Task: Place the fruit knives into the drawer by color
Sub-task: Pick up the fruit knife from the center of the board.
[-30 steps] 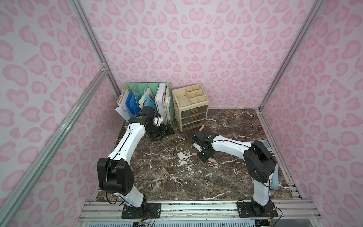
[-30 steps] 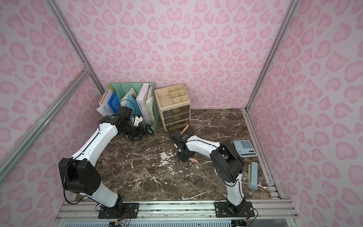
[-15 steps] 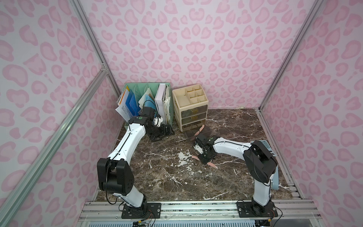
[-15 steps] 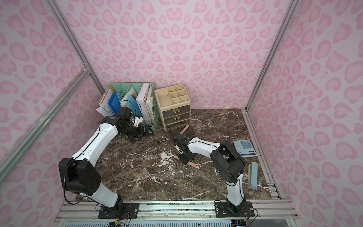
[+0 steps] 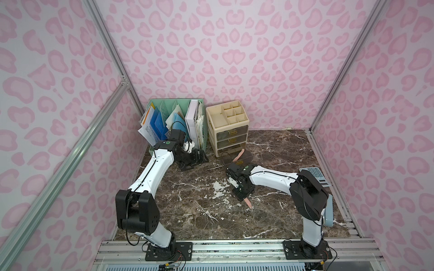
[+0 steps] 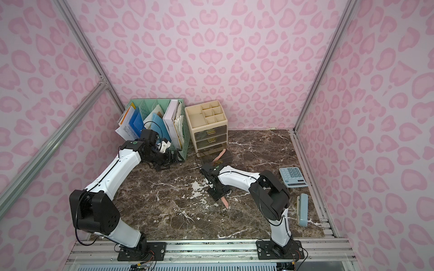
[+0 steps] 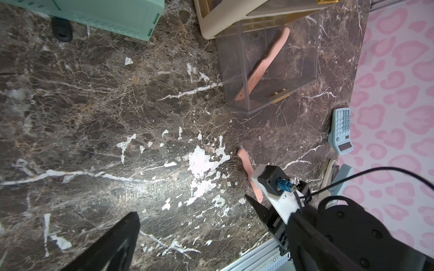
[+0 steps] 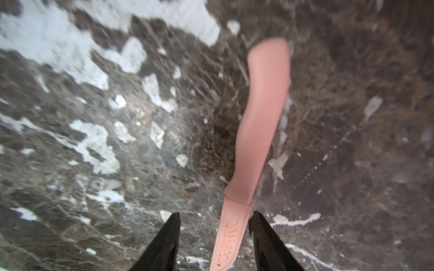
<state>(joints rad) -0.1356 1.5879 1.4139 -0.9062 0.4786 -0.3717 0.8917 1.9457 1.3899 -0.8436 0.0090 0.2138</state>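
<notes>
Pink plastic shows twice. One pink fruit knife (image 8: 260, 112) is near the middle of the dark marble table (image 5: 187, 211), under the right end effector (image 8: 216, 213). Its black fingers (image 8: 164, 237) stand partway apart, one on each side of the blade close to the handle. A gap shows beside one finger, and I cannot tell whether they pinch the knife. In both top views the pointed tip pokes out from under the end effector toward the front edge. A second pink fruit knife (image 7: 263, 65) lies slantwise inside the clear bottom drawer (image 7: 270, 103), which is pulled out of the cream drawer unit (image 5: 229, 131) just behind. The left end effector (image 5: 196, 160) is held raised beside the mint file rack (image 5: 205, 136), spread wide with nothing between its fingers. A pale blue calculator (image 6: 292, 177) lies near the right wall.
</notes>
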